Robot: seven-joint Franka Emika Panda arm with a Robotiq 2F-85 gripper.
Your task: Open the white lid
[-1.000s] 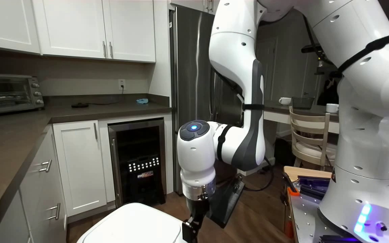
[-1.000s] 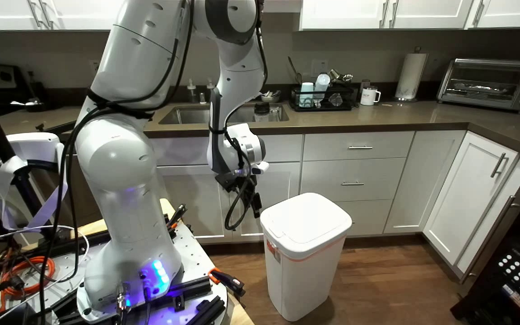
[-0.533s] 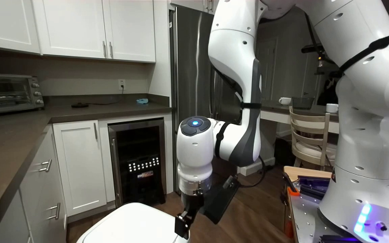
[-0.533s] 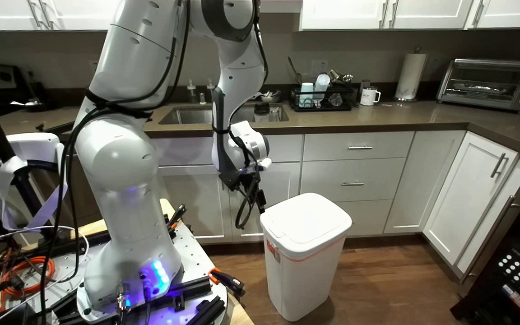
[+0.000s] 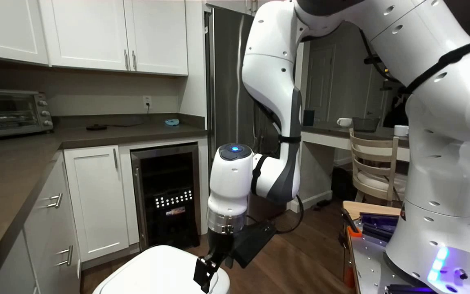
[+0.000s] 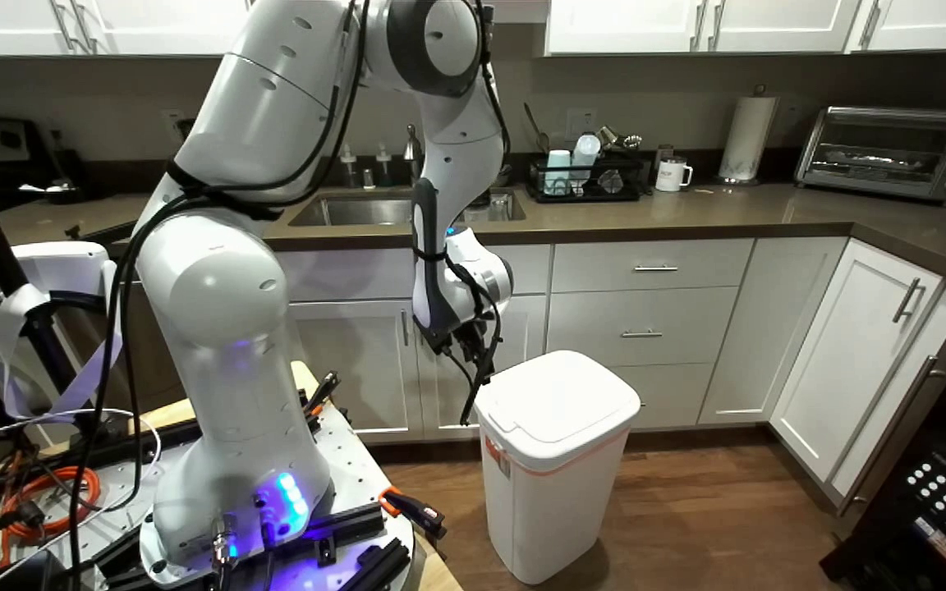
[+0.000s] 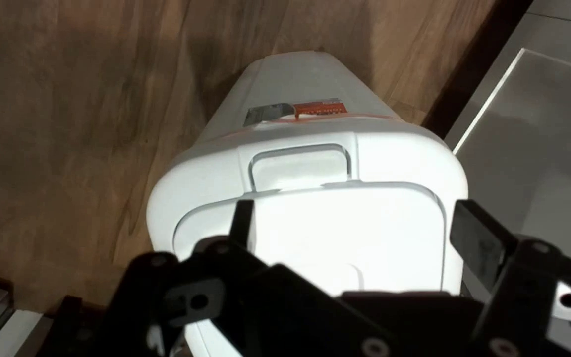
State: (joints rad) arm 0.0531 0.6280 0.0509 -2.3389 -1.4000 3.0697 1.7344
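The white lid (image 6: 559,402) lies flat and closed on the white bin (image 6: 551,509); it also shows in an exterior view (image 5: 157,269). In the wrist view the lid (image 7: 315,218) fills the middle, with a small rounded-rectangular tab (image 7: 299,168) at its edge. My gripper (image 7: 354,220) is open and empty, its fingers wide apart in front of the lid. In an exterior view the gripper (image 5: 204,274) is tilted over the lid's near right part. I cannot tell whether it touches. In the opposite exterior view its fingers are visible near the cable and bin edge.
Cabinet drawers (image 6: 645,328) and a counter (image 6: 686,213) stand behind the bin. The robot's metal table (image 6: 358,492) stands beside the bin, with an orange-and-black clamp (image 6: 414,510) at its edge. A black cable (image 6: 477,394) hangs from the wrist.
The arm has moved toward the bin, and the gripper has gone from the lid's edge to over it, tilting further. The lid and bin have not moved.
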